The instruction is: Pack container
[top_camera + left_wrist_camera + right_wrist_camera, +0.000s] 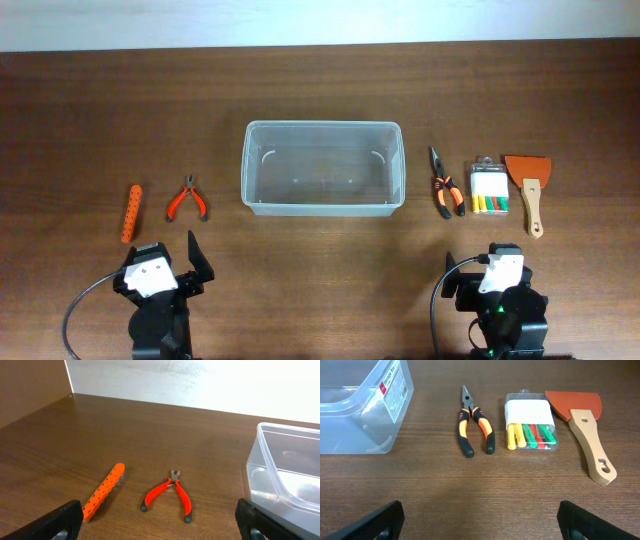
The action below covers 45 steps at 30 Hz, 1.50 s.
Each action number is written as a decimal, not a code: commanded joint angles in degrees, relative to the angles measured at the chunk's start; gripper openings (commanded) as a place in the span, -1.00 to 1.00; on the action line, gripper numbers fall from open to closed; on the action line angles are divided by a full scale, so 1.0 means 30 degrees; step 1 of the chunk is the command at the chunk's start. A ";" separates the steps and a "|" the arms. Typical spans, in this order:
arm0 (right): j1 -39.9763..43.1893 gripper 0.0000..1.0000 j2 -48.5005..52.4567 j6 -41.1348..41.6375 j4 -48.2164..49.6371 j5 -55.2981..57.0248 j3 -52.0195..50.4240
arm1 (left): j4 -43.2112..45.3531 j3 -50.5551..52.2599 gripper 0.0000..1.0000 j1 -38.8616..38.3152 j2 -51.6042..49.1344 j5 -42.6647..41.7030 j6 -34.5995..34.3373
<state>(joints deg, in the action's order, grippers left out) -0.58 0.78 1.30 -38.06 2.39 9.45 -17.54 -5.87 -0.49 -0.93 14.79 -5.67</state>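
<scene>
Dark wood-grain tabletop [320, 295] below a white back wall [320, 20]; packing not begun, bin empty.
Large clear plastic rectangular container [322, 207] sits mid-table, nothing inside. Left of it: orange perforated bar [130, 212] and red-handled cutters [187, 200]. Right of it: orange-and-black long-nose pliers [446, 190], small clear case of coloured pieces [489, 188], wooden-handled scraper with orange-brown blade [528, 185]. Left claw [155, 520] and right claw [480, 517] both released, fingers wide, gripping nothing, near the front edge. Risks, as judged: every tool lies flat on the wood, so a shallow descent may skid off or nudge it aside. The bin looks light, so a wrist clipping its rim could shove it. The glossy case may slip under a pinch.
</scene>
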 commanded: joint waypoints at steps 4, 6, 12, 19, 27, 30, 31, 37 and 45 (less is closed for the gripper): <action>-0.0146 0.97 -0.0189 -0.0058 0.0197 0.0299 -0.0138 | 0.0051 0.0117 0.98 -0.0073 0.0211 -0.0146 -0.0109; -0.0146 0.97 -0.0189 -0.0058 0.0189 0.0299 -0.0138 | 0.0051 0.0117 0.98 -0.0073 0.0211 -0.0153 -0.0109; -0.0168 0.97 -0.0117 -0.0058 0.0219 -0.1501 0.0452 | 0.0313 -0.0131 0.98 -0.0073 0.0211 -0.1100 -0.0124; -0.0160 0.97 0.2929 0.0240 -0.0998 -0.2812 0.3949 | 0.0663 -0.2812 0.98 -0.0007 -0.1399 -0.1421 -0.0109; -0.0160 0.97 1.2087 0.0153 -0.4911 -0.2732 1.2604 | -0.1552 -0.9530 0.98 0.0539 -1.0018 -0.1515 0.0503; -0.0160 0.98 1.5016 0.0168 -0.6295 -0.3045 1.6160 | -0.2535 -1.2291 0.98 0.0597 -1.3442 -0.1566 0.1814; -0.0160 0.97 1.6050 0.0175 -0.6994 -0.3344 1.7566 | -0.2929 -1.3304 0.98 0.0597 -1.4535 -0.1596 0.2004; -0.0138 0.97 1.9744 0.0656 -0.9843 -0.4109 2.2731 | -0.3971 -1.8003 0.98 0.0590 -1.9110 -0.1661 0.1996; 0.1559 0.97 2.3329 0.0663 -1.0972 0.2237 2.4873 | -0.3708 -1.9059 0.98 0.0590 -2.0582 -0.1530 0.3701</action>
<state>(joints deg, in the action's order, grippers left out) 0.99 67.20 2.83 -70.52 -0.62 83.11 -28.75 -61.91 1.10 -62.06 10.48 1.19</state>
